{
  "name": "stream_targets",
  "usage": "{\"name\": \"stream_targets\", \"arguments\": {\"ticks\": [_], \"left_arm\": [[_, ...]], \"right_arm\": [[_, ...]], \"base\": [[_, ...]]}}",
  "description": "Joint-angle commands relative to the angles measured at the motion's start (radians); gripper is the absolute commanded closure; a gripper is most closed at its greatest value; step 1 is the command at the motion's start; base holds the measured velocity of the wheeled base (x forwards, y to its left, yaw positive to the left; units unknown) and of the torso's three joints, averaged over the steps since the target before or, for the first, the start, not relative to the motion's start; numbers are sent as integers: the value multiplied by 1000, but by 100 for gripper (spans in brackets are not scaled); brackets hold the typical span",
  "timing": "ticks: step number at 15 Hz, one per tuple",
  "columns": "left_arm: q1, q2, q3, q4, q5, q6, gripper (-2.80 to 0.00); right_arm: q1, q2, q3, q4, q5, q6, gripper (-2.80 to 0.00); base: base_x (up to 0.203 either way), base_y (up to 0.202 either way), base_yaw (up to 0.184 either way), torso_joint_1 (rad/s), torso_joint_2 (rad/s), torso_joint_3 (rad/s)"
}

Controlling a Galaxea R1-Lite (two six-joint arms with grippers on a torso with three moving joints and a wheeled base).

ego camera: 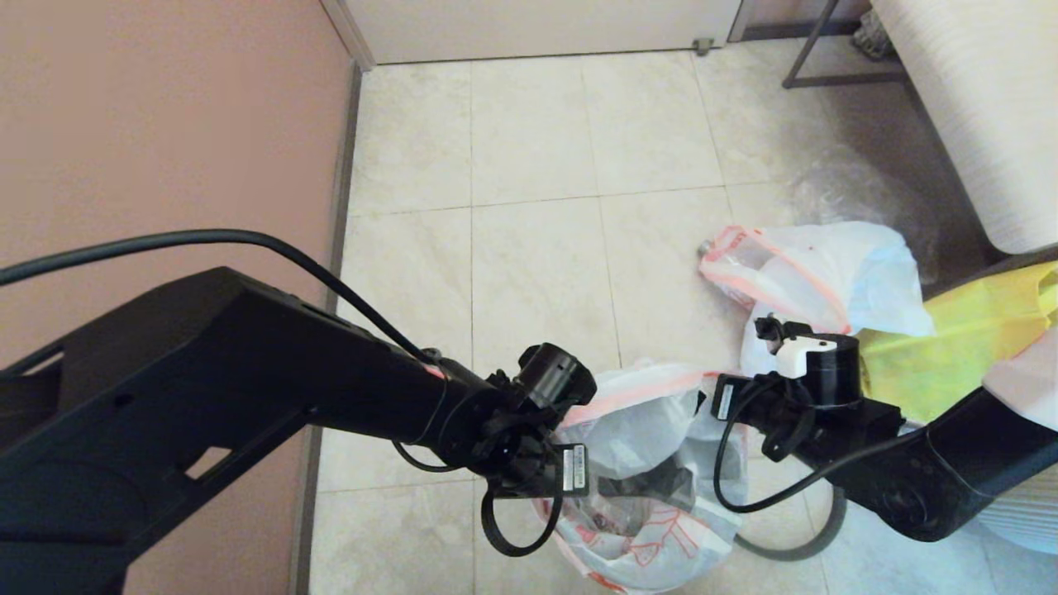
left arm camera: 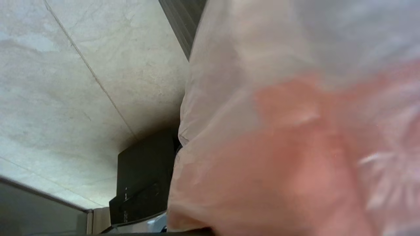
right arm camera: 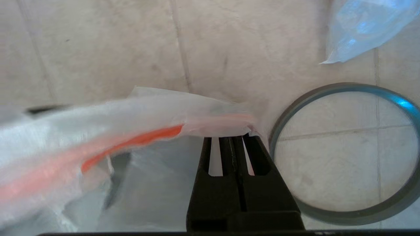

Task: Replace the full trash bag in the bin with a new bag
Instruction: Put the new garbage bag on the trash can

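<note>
The thin printed white new bag is held over the black bin by the right tool, clamped on its hem; the left tool's state cannot be told. The grey hoop lies unfitted on the floor.

We read nothing: red print on the new bag and white wrist labels stay illegible.

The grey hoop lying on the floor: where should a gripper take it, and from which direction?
The grey hoop lies flat on the tiles, apart from the bin and beside the right gripper, which is shut on the new bag hem. Probably best to come straight down and pinch across its thin band, one finger inside the ring, on the arc nearest that gripper.
</note>
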Motion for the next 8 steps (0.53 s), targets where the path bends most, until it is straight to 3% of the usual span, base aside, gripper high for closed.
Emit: {"name": "stream_targets", "arguments": {"ticks": [1,4,8], "left_arm": [[-1,5,-11,1,1,0,0],[-1,0,-15,1,2,38,0],[-1,-7,-13,5,4,60,0]], "right_arm": [[14,-32,-4,0,1,2,0],[30,-35,-47,22,20,1,0],[39,-13,-205,156,52,1,0]], "base": [[0,0,0,0,0,0],[0,0,0,0,0,0],[0,0,0,0,0,0]]}}
